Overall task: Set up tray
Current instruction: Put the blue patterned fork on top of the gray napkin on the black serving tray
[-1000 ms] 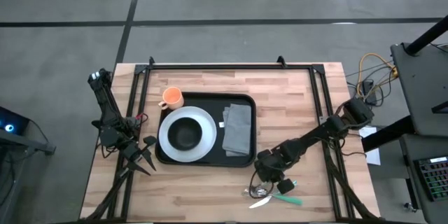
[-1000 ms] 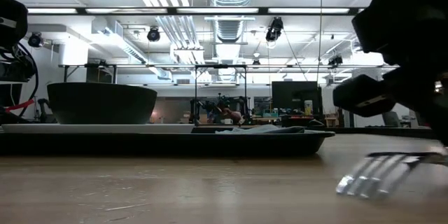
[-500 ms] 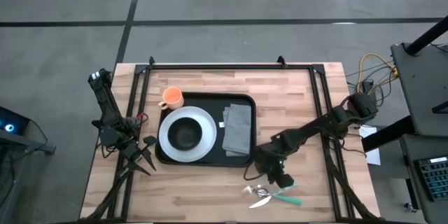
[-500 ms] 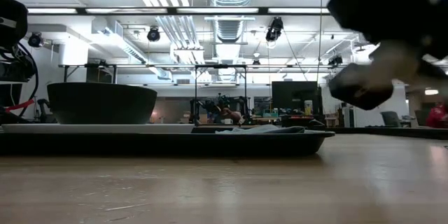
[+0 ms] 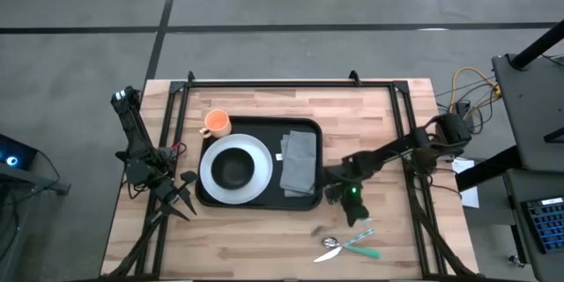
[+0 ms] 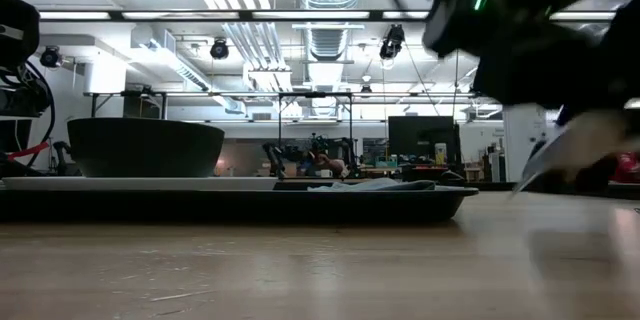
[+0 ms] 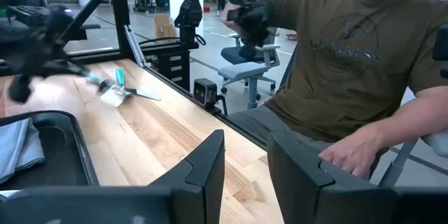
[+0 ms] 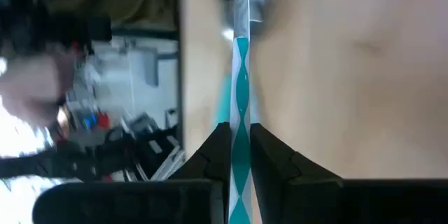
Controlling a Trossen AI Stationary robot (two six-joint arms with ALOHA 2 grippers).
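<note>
**A:** So the right gripper (image 5: 351, 196) has come up off the cutlery pile and swung toward the tray (image 5: 304, 201). A second ago it was down low over the spoon (image 5: 330, 245); now it hangs just off the tray's right edge, fingers (image 8: 218, 147) pinched on a teal-and-white handle (image 8: 241, 84). Looks like a fork. Pickup done, placing is next, I'd guess.

**B:** Where's the tray?

**A:** Middle of the table (image 5: 264, 242), carrying a plate (image 5: 256, 154) with a bowl (image 5: 233, 169) and a napkin (image 5: 299, 162). An orange cup (image 5: 216, 123) sits at its far-left corner.

**B:** Any room?

**A:** Only a thin strip beside the napkin, and there's a rim to clear. Left gripper (image 7: 245, 171) waits off the tray's left side, fingers apart, holding nothing.
</note>
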